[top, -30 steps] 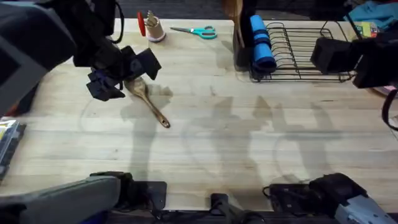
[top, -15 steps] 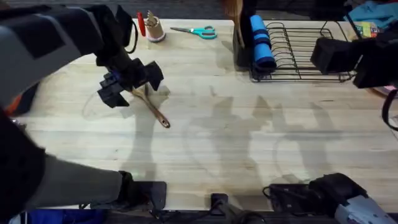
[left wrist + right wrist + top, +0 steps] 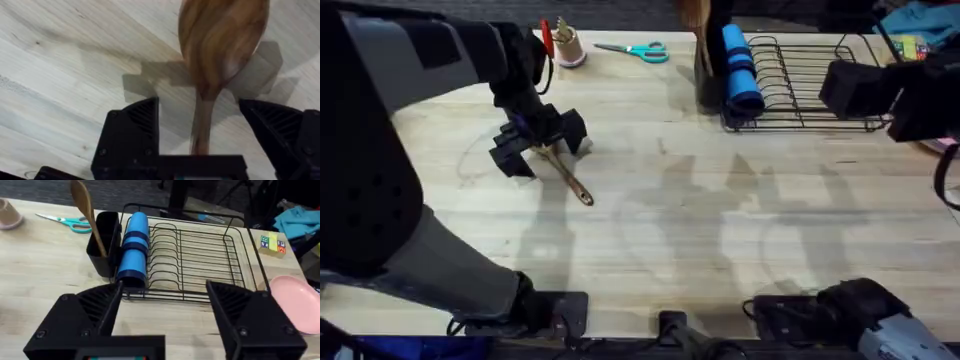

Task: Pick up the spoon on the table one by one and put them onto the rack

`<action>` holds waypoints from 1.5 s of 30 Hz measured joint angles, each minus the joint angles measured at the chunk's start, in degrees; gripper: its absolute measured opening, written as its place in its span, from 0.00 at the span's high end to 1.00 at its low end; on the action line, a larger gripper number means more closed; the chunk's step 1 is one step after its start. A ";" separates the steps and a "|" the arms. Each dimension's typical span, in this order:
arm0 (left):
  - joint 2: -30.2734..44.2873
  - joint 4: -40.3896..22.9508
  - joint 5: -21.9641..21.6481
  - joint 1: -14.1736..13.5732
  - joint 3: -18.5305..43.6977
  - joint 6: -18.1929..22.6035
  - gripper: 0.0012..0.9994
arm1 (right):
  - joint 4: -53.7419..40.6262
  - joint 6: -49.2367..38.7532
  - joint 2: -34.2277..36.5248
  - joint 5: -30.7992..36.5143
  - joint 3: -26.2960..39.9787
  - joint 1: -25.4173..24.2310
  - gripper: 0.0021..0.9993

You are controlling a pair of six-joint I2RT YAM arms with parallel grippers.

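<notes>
Pale wood planking makes up the counter (image 3: 720,230), and on its left part lies a brown spoon (image 3: 565,172), handle slanting toward the near middle, bowl under the left hand (image 3: 538,140). From the left wrist, that spoon (image 3: 220,45) lies flat on the boards with its handle running between the two black fingers (image 3: 132,132), which stand apart on either side without touching it. Farther back and to the right, the right hand (image 3: 162,317) hangs with its fingers spread wide, in front of the black wire rack (image 3: 200,260). A blue roll (image 3: 134,247) lies at the rack's left end beside the black utensil holder (image 3: 102,250), where a second wooden spoon (image 3: 86,212) stands upright, bowl up. Teal-handled scissors (image 3: 635,50) lie on the far edge, and a pink plate (image 3: 292,302) sits right of the rack.
</notes>
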 joint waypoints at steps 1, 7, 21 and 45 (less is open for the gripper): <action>0.03 0.00 0.04 0.00 0.05 0.00 0.01 | 0.00 0.00 0.00 0.00 0.00 0.00 0.00; 0.46 0.92 1.22 -0.60 0.44 -0.21 0.40 | 0.00 0.00 0.00 0.00 0.00 0.00 0.00; 0.50 0.39 0.22 -0.70 0.61 -0.38 0.95 | 0.00 0.01 0.00 0.00 0.00 0.00 0.00; -10.80 3.54 -0.75 -7.10 0.18 -2.83 0.96 | 0.24 0.00 0.00 0.00 0.00 0.00 0.00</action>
